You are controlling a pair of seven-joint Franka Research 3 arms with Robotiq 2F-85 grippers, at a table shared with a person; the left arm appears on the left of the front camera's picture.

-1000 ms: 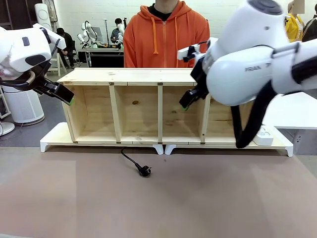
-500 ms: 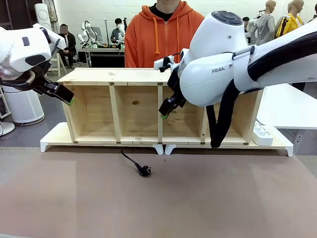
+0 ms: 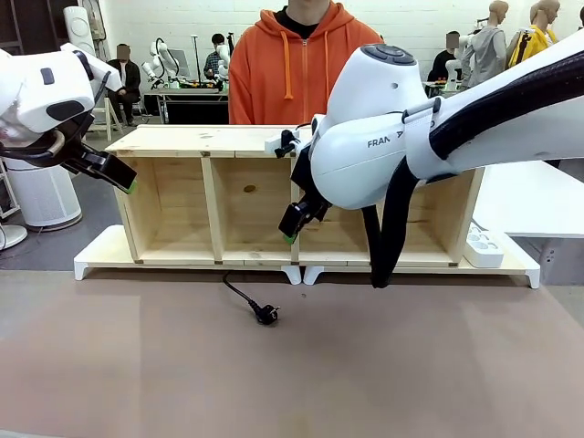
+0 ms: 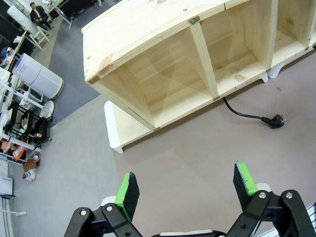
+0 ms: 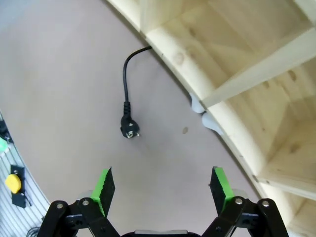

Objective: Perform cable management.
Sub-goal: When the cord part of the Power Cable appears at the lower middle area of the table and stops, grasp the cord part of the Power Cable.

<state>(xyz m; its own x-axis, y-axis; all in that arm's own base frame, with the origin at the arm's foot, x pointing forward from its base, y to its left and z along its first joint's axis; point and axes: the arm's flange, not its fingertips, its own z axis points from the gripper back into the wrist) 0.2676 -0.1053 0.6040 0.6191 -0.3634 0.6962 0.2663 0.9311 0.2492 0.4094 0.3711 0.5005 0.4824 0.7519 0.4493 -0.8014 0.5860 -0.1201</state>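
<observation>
We see the left jaws released and empty off the wooden shelf's [image 3: 228,140] left end. The cable [image 3: 240,294] lies loose on the tabletop [image 3: 383,374], running out from under the shelf front. The right jaws, released too, have swung left across the shelf toward the plug; we judge a pick is coming. The shelf base crowds the cord.

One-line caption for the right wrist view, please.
Open right hand hovers above the brown tabletop, the black cable and its plug lying loose beside the wooden shelf.
</observation>
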